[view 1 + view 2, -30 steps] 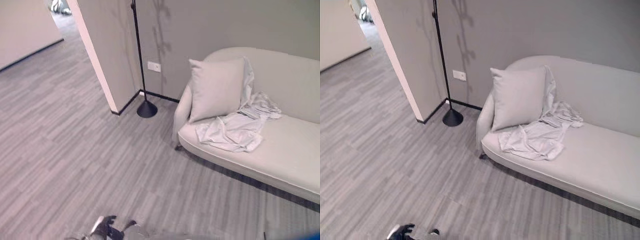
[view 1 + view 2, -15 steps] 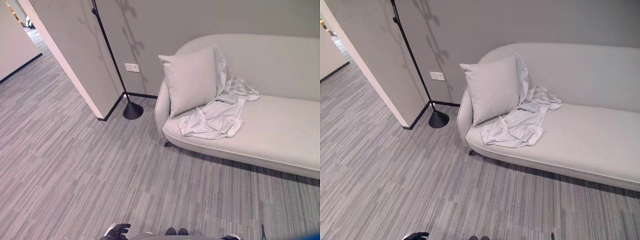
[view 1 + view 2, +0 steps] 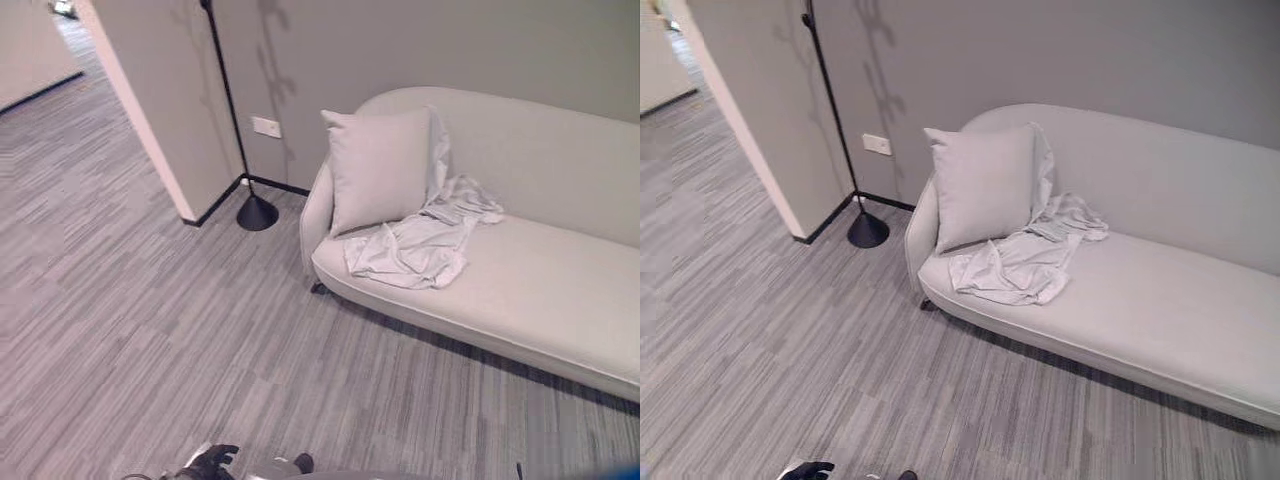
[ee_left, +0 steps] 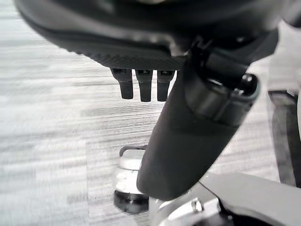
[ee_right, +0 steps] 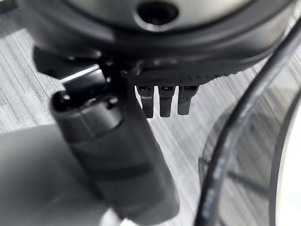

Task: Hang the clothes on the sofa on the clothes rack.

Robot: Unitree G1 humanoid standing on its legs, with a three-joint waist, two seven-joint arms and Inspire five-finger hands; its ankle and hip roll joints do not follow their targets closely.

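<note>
A crumpled white garment (image 3: 415, 245) lies on the seat of a cream sofa (image 3: 540, 290), partly draped up the backrest beside a cream pillow (image 3: 378, 170). It is also seen in the right eye view (image 3: 1015, 262). Left of the sofa, a thin black pole on a round base (image 3: 256, 212) stands against the wall. My left hand (image 3: 210, 462) hangs low at the view's bottom edge, far from the sofa. In the left wrist view its fingers (image 4: 143, 84) are straight and hold nothing. My right hand (image 5: 155, 37) has straight fingers (image 5: 162, 101) over bare floor, holding nothing.
Grey striped floor stretches between me and the sofa. A wall corner (image 3: 140, 110) juts out at the left, with a passage behind it. A wall socket (image 3: 266, 127) sits low near the pole.
The whole picture has shifted, so the camera has moved. The garment and pillow lie as before. My left hand stays low at the bottom edge.
</note>
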